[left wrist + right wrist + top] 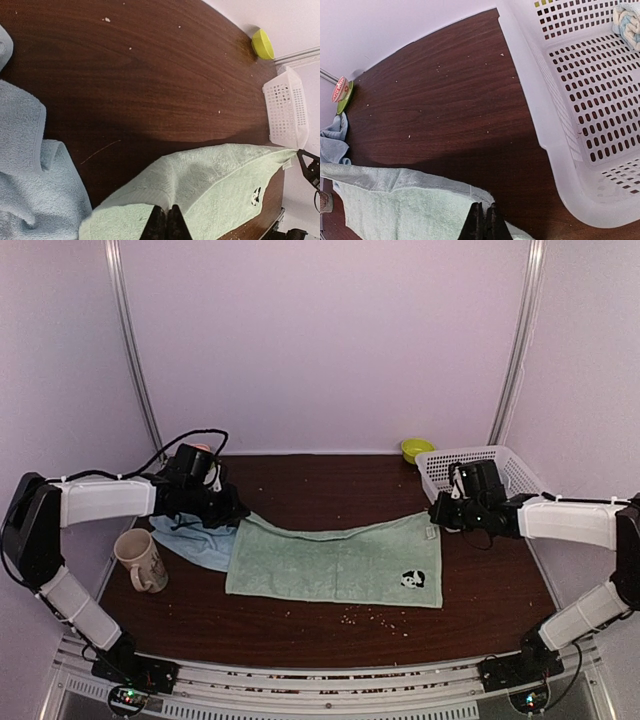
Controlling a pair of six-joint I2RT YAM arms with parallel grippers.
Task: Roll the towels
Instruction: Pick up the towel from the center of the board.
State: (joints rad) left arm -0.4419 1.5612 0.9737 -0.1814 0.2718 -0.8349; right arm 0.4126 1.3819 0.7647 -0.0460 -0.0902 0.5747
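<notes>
From above, my left gripper is at the far left corner of the green towel and my right gripper is at its far right corner. The wrists cover the tips, so the grasp itself is hidden here. The towel lies spread mid-table, its far edge raised at both corners and sagging between them, with a small dark mark by the near right corner. The blue towel lies bunched, partly under my left arm, touching the green one's left edge, with a mug just beside it. A basket and a yellow bowl stand at the far right. In the left wrist view my fingers, cut off by the bottom edge, are clenched on the green towel's corner. The blue towel is cropped at the left. In the right wrist view my fingers likewise pinch the green edge. A rolled cloth in the basket is cut off, and a round green thing at the far left is too small to make out.
</notes>
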